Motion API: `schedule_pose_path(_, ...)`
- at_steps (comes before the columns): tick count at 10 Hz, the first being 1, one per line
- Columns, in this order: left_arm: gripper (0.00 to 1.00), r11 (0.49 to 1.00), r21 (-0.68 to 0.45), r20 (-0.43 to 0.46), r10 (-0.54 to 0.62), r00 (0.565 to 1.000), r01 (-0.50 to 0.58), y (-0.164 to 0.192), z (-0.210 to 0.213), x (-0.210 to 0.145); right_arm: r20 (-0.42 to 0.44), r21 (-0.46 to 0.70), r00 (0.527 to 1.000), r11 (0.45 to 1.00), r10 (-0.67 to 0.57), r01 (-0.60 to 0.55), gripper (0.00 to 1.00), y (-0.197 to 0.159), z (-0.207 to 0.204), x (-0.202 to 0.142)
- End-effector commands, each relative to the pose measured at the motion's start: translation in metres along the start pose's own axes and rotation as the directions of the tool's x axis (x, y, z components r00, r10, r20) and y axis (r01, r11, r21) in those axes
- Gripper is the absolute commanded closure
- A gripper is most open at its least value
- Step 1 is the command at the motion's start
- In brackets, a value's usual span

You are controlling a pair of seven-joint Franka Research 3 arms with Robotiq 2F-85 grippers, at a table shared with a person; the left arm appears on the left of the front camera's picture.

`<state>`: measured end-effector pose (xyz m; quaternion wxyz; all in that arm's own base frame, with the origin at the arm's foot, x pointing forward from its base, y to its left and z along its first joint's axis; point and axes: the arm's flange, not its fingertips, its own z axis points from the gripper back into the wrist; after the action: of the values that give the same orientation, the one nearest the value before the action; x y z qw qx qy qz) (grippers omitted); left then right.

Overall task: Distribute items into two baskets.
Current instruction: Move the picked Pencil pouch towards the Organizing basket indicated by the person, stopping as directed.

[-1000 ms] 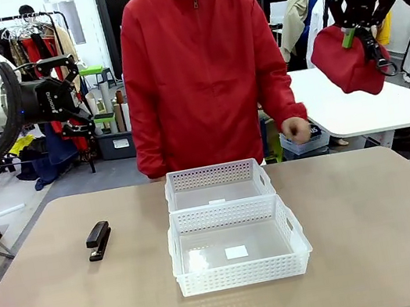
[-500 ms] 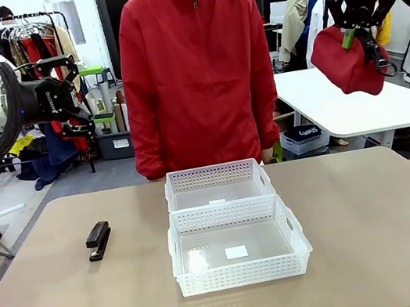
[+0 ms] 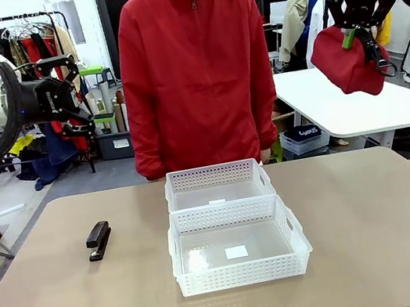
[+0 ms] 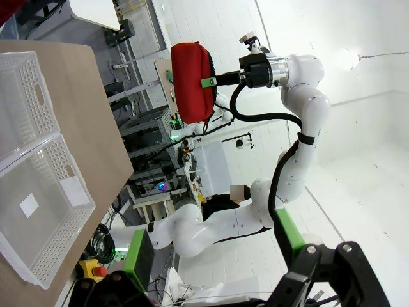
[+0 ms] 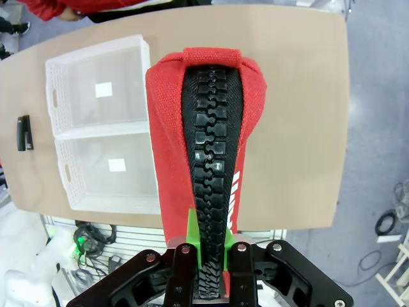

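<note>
Above the worktop's [image 3: 378, 234] right, right claw [image 3: 356, 43] still grips red pouch [image 3: 342, 67], left claw [image 3: 82, 94] open; person [image 3: 198, 67] lowered a hand, baskets [image 3: 242, 274] & stapler [image 3: 99, 240] untouched.

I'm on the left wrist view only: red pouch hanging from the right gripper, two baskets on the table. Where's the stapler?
Observer: The stapler lies flat on the table, to the robot's left of the larger basket, clear of it.
Operator: What's the grip like?
Observer: The right gripper is shut on the red pouch, clamping one end of its black zipper.
Operator: Anyone close?
Observer: A person in a red jacket stands at the far edge, behind the smaller basket, arms down.
</note>
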<state>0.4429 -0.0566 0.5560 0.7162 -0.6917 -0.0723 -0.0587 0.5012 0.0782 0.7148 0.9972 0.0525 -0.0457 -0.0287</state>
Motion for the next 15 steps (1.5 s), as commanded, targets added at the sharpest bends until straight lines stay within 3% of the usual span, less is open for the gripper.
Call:
schedule_pose_path(1, 0.0, 1.0, -0.002, 0.001, -0.004, 1.0, 0.004, -0.0019, 0.001, 0.0001, 0.004, 0.003, 1.0, 1.0, -0.002, 0.002, 1.0, -0.0005, 0.0023, -0.0012)
schedule_pose_path(15, 0.0, 1.0, -0.002, 0.001, -0.004, 1.0, 0.004, -0.0019, 0.001, 0.0001, 0.004, 0.003, 1.0, 1.0, -0.002, 0.002, 1.0, -0.0005, 0.0023, -0.0012)
